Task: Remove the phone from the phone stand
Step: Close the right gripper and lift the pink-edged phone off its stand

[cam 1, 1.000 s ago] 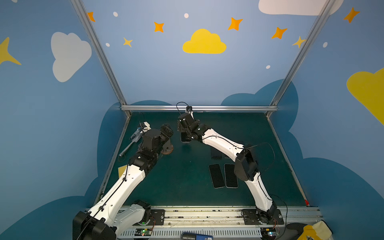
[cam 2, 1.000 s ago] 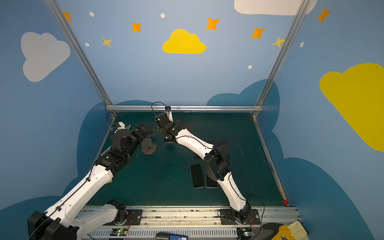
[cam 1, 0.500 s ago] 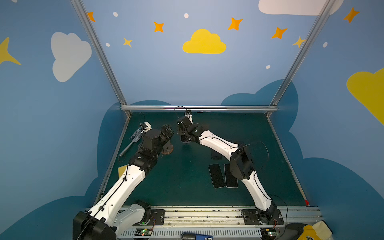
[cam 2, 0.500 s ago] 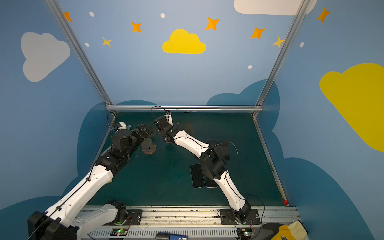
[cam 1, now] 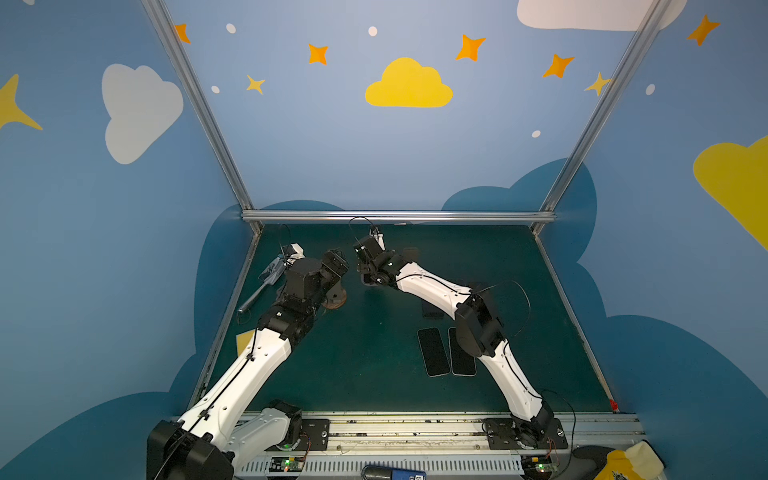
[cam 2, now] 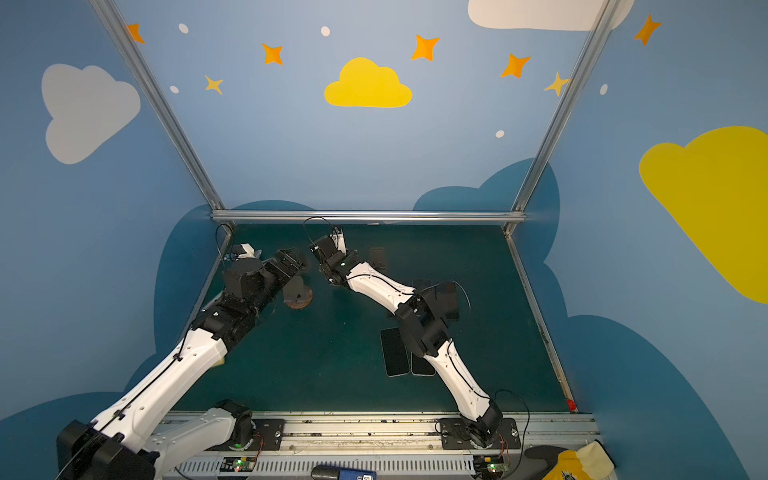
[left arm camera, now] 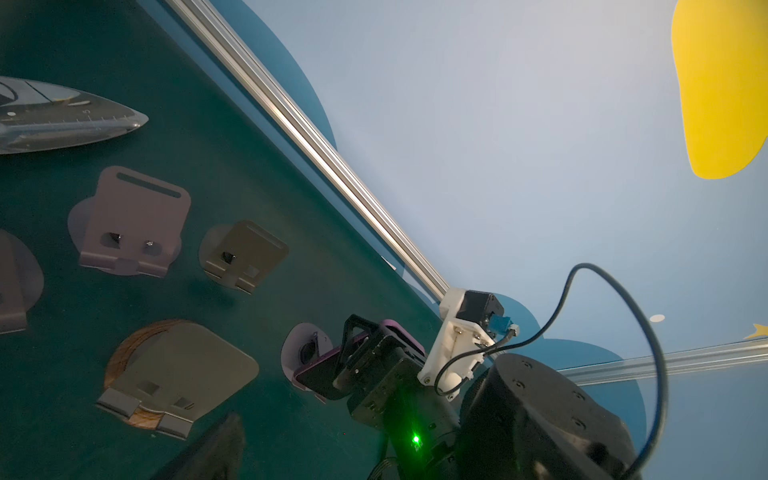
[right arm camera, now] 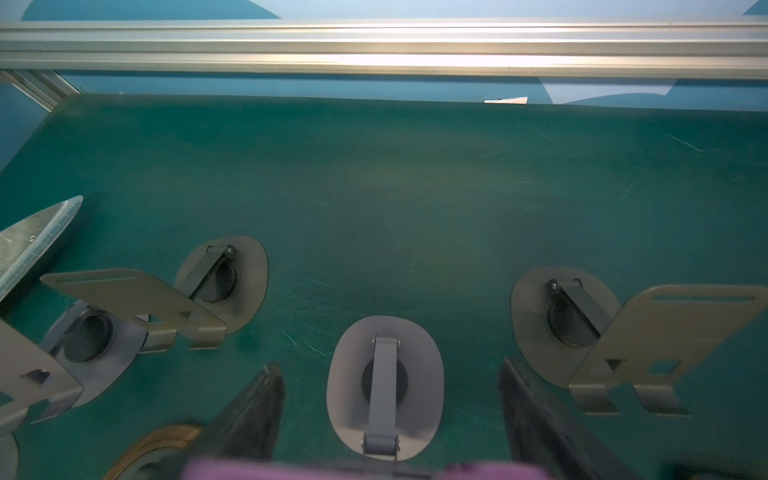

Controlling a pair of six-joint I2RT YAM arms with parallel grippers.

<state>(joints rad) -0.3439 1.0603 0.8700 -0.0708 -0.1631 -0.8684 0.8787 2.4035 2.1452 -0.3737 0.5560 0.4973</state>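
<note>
Right end effector (left arm camera: 351, 357) now narrower around purple phone (left arm camera: 318, 374); green mat (cam 1: 365, 353), blue walls (cam 1: 374, 158).

Bench: dark green mat (cam 1: 365, 374), scuffed with pale scratches.
Flat phones: a dark phone (cam 1: 433, 351) and its twin (cam 1: 461, 357) lie side by side on the right half, towards the front.
Other stands: a mauve-grey stand (left arm camera: 133, 220), a smaller olive stand (left arm camera: 245, 255) near it, and a grey stand on a round wooden base (left arm camera: 174, 374); all plates tilted, none touching.
Metal tool: silver and pointed (left arm camera: 62, 120), ruler marks along the blade, by the left edge.
Yellow sheet: (cam 1: 244, 340) at the left edge, partly hidden.
Frame rail: aluminium (cam 1: 395, 216), along the back edge.
Walls: blue, with a yellow cloud (cam 1: 409, 85) and orange stars.
</note>
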